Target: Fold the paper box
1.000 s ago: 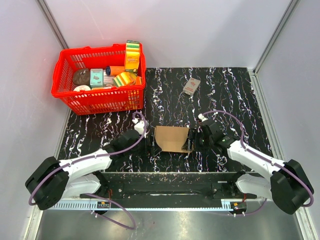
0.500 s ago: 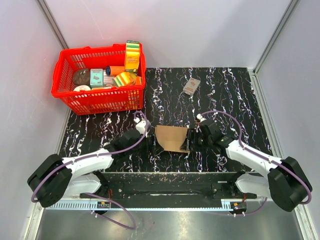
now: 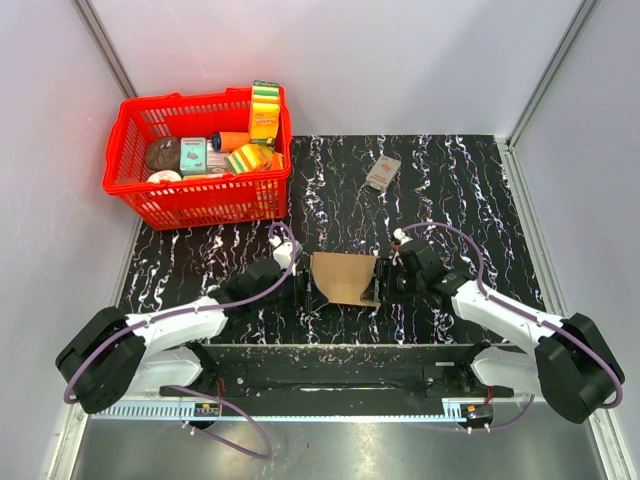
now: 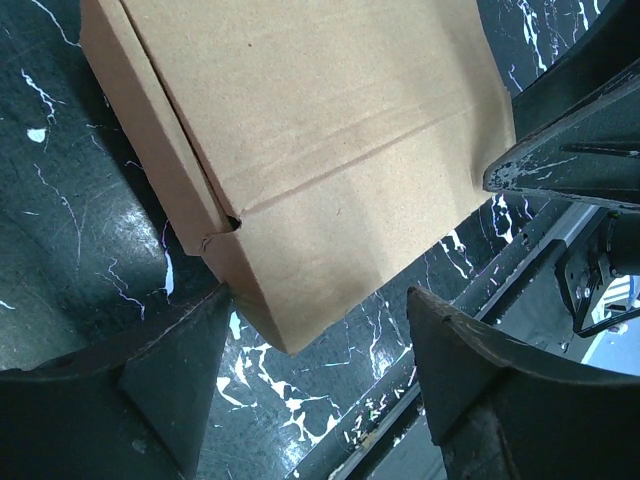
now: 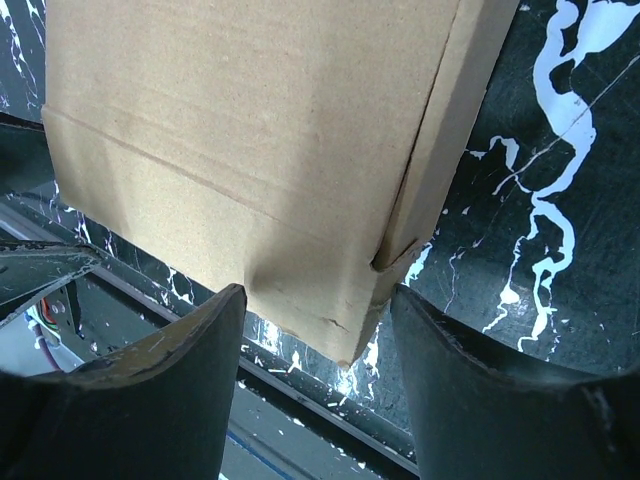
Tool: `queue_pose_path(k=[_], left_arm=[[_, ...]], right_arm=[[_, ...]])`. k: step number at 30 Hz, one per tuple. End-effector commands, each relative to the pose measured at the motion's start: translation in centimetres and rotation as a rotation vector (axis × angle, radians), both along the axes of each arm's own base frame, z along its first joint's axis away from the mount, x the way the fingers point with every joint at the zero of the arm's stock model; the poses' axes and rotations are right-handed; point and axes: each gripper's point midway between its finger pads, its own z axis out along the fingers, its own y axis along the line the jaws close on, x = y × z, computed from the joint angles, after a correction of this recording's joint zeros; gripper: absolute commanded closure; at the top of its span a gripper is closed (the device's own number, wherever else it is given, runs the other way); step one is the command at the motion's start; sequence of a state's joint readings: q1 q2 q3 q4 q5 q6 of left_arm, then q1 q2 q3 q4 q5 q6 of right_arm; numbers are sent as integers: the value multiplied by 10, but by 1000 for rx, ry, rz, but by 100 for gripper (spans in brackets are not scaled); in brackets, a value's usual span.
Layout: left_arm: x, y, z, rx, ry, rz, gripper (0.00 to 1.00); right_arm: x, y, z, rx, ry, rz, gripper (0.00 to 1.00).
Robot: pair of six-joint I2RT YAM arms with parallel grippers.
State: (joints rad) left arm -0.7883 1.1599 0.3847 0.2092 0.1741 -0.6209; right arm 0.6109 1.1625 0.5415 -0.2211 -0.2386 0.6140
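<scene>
The left end effector (image 3: 304, 290) and right end effector (image 3: 381, 284), both released, flanked the ends of a plain brown cardboard box (image 3: 345, 277).

White-shelled arms (image 3: 180, 322) with black joints and bases (image 3: 95, 365), purple cables (image 3: 285, 245) looping alongside, dark grey scuffed fingers (image 4: 170, 390)

black white-veined marble tabletop (image 3: 450, 180), pale grey walls (image 3: 400, 60), metal corner strips (image 3: 108, 55)
</scene>
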Motion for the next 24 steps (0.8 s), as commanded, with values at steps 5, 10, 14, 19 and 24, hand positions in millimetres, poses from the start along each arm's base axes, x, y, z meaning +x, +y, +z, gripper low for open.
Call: queue_pose_path(k=[5,10,14,19,24], left_arm=[[2,-17,20,-95,-36,-39,29],[0,-19,21,-105,-31,-48,32],[-1,-20,22,-114,-29,-53,33],[0,-21,21,-115,-25,-55,35],[0,-21,21,-117,-25,-54,38]], right_arm=[[2,13,13,70,-22,22,38],[1,15,13,79,-16,26,40],[1,14,13,78,-15,21,41],[2,13,12,72,-16,18,41],[2,13,13,71,-20,17,41]])
